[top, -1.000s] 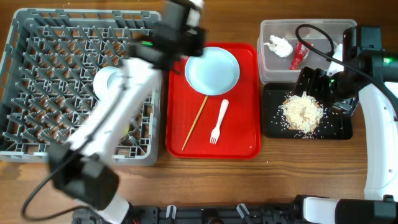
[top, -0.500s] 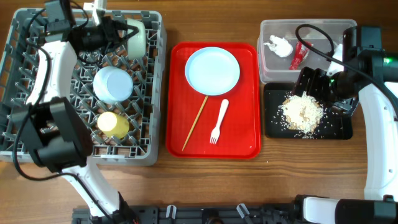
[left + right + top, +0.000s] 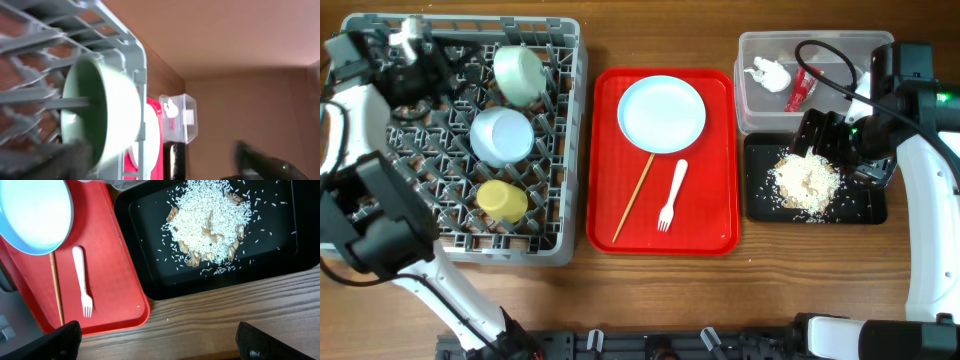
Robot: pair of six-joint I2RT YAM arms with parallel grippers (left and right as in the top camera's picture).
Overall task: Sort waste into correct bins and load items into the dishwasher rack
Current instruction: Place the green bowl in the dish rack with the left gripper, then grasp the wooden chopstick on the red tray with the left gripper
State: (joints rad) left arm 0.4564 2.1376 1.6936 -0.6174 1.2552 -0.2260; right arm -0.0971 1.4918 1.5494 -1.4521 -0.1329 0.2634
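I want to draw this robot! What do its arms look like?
Both the left arm and right arm are smooth white tubes joined by chunky black blocks. A thin black cable loops by the right one, which has a tiny green light.

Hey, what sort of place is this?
Likely a robot test bench staged as a dish-clearing station: a grey pegged plastic dishwasher rack and a red rectangular plastic tray on a wooden table.

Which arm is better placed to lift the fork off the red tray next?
Right, probably. The right pincer hangs open over the black tray, just beside the red tray, with the fork in its wrist view. The left pincer sits at the far corner of the rack.
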